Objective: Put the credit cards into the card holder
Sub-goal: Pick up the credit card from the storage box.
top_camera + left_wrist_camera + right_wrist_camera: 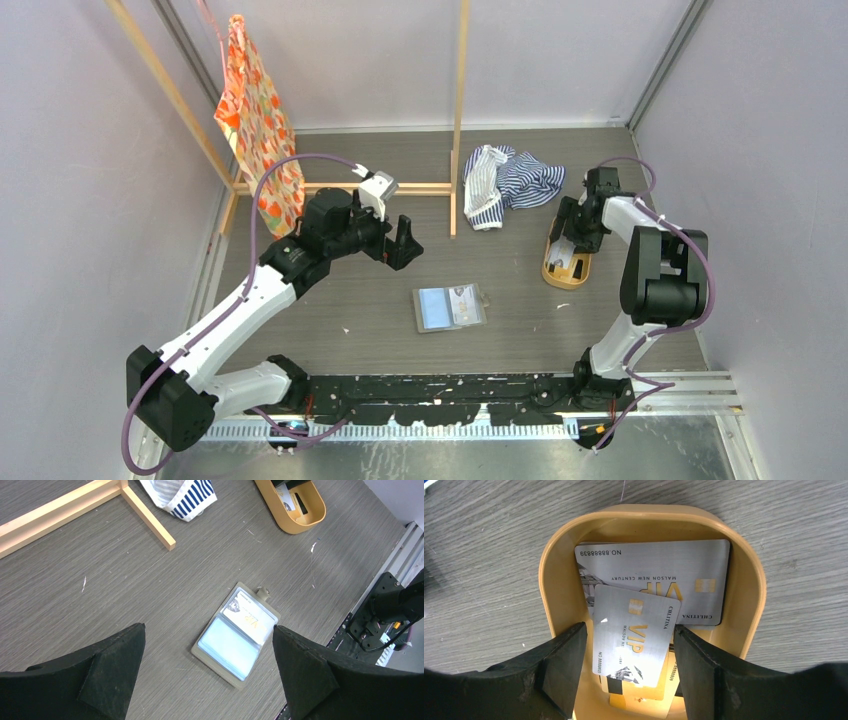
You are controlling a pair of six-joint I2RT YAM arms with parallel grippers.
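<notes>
Centrally on the table, the card holder [450,307] lies unfolded and flat, its closing tab [262,593] pointing to the right. One half shows a pale blue face. The other holds a whitish card with gold lettering that is too small to read in full.

The loose credit cards [639,612] are well apart from it, stacked in an oval orange tray [549,580] on the right. A silver one lies askew on top of a larger-looking silver one, and a yellowish card and a dark strip beneath are mostly covered. The right gripper [629,642] reaches into the tray with its jaws either side of the top card. Whether they pinch it or only flank it cannot be told.

The left gripper [400,243] hangs above the table left of the holder, jaws spread wide and empty.

Behind lie a striped cloth [505,182] and a wooden frame [460,110], both cut off in the left wrist view.
</notes>
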